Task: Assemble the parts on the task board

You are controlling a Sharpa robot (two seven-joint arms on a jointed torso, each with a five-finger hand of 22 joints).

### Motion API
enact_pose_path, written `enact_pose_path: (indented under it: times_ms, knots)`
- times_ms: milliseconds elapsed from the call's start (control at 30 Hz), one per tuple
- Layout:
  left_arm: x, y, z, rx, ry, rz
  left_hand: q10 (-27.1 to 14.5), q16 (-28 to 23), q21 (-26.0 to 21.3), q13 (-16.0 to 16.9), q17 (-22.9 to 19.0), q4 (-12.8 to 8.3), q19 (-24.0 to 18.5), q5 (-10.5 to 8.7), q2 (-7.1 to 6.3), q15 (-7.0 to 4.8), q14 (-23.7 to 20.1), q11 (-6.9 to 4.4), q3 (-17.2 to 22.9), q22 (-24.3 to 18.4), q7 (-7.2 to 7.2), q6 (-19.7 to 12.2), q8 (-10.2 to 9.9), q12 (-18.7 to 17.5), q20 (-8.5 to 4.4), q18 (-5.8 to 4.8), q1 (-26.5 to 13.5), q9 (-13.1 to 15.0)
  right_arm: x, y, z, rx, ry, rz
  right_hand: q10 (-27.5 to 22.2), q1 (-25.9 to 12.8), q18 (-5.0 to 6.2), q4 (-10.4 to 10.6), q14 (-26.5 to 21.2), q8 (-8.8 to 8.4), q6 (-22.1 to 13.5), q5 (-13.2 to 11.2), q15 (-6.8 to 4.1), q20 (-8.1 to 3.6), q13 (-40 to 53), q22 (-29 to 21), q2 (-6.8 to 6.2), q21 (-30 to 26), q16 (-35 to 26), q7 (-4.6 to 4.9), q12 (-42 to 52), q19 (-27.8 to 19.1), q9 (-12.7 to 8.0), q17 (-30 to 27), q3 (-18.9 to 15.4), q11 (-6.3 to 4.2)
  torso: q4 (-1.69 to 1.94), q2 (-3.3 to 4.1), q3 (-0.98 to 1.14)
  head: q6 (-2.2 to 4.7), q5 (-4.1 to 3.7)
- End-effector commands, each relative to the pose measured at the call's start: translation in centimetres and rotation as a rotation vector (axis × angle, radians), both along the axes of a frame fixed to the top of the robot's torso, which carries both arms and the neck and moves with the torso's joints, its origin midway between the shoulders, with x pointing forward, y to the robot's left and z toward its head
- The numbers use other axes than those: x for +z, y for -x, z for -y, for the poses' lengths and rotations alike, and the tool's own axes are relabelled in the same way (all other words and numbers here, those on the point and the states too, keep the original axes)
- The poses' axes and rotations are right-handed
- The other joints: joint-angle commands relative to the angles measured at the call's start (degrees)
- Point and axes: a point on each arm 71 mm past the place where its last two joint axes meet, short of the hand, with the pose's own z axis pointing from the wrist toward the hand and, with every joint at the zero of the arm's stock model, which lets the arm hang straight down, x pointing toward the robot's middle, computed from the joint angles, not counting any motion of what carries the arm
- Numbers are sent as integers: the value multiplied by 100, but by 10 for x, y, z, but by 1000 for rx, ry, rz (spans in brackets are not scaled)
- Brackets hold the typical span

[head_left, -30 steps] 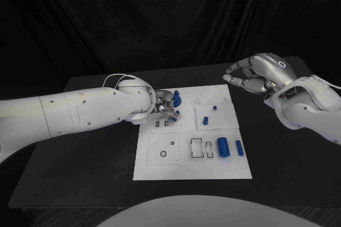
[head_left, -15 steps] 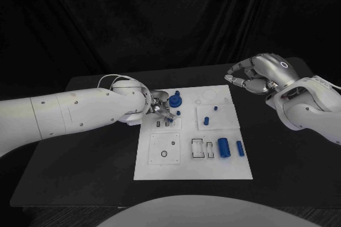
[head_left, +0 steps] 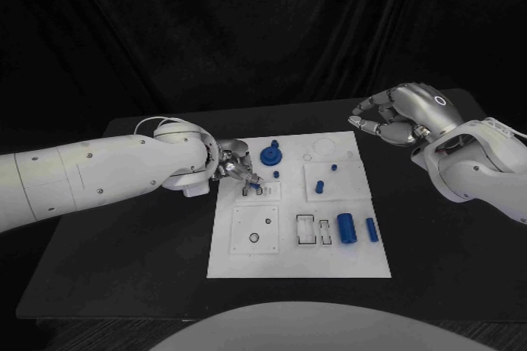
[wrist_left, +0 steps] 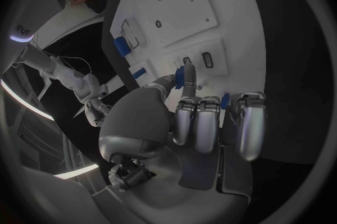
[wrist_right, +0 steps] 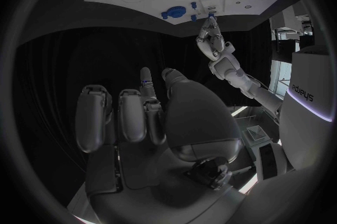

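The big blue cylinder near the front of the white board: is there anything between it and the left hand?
Yes. In the head view, two empty rectangular slots lie between the big blue cylinder and the left hand, on the task board.

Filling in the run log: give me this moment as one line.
left hand: pinching a small blue part over task board | right hand: raised off board, fingers curled, holding nothing | large blue cylinder: lying on board
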Motion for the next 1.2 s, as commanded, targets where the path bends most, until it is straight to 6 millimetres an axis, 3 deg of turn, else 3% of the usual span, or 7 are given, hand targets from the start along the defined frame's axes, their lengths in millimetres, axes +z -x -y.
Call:
enact_pose_path:
  times_ms: [33,300,533,633,867,1200]
  knots:
    - [3,2,-1,36,68,-25,605,15,-41,1509,1509,-18,-22,-15,21,9,595,12,106,1050,-23,-30,-36,16,-29,25,-83,5,-1,-1,0,-14,-1,-15,517,87,15,-7,225,-34,-55,54,23,34,1281,1126,-9,-29,-31,6,-30,187,6,-18,46,17,3,2,4,0,-1]
    - [4,6,-8,59,84,-18,605,15,-81,1509,1509,-8,-62,-7,48,29,595,35,246,1027,4,-88,-89,16,-12,36,-154,7,-2,0,-3,-14,-1,-27,513,115,16,-9,224,-41,-50,116,24,35,1273,1125,-1,-35,-39,10,-33,186,12,-33,67,21,3,7,-1,0,36]
    - [5,6,-10,80,98,2,605,15,-81,1509,1509,-28,-58,-7,68,38,595,44,327,1032,15,-109,-106,16,-4,35,-156,14,-2,0,-5,-16,1,-36,510,110,18,2,222,-42,-49,125,25,35,1263,1122,11,-47,-47,12,-35,182,13,-48,72,24,-3,7,-2,0,114]
    - [5,5,-10,86,101,8,605,15,-91,1509,1509,-31,-69,-16,72,43,595,50,353,1026,22,-122,-115,16,0,38,-163,16,-2,0,-6,-14,1,-37,510,110,18,2,222,-42,-49,125,25,35,1263,1122,11,-47,-47,12,-35,182,13,-48,72,24,-7,5,-4,0,119]
    - [2,3,-7,93,102,13,605,15,-78,1509,1509,-52,-51,-44,52,49,595,57,381,1040,28,-137,-126,16,6,33,-165,21,-3,1,-6,-16,3,-45,514,89,14,32,226,-46,-46,126,28,37,1275,1127,31,-31,-38,17,-32,188,16,-30,77,27,23,9,-6,0,83]
    - [-2,3,-5,86,95,-2,605,15,-86,1509,1509,-61,-56,-148,57,62,595,71,442,1040,43,-149,-138,16,18,35,-200,35,-3,1,-6,-18,5,-51,514,84,16,40,226,-47,-46,126,29,37,1274,1124,35,-40,-39,17,-32,185,17,-33,77,28,-6,2,7,0,111]
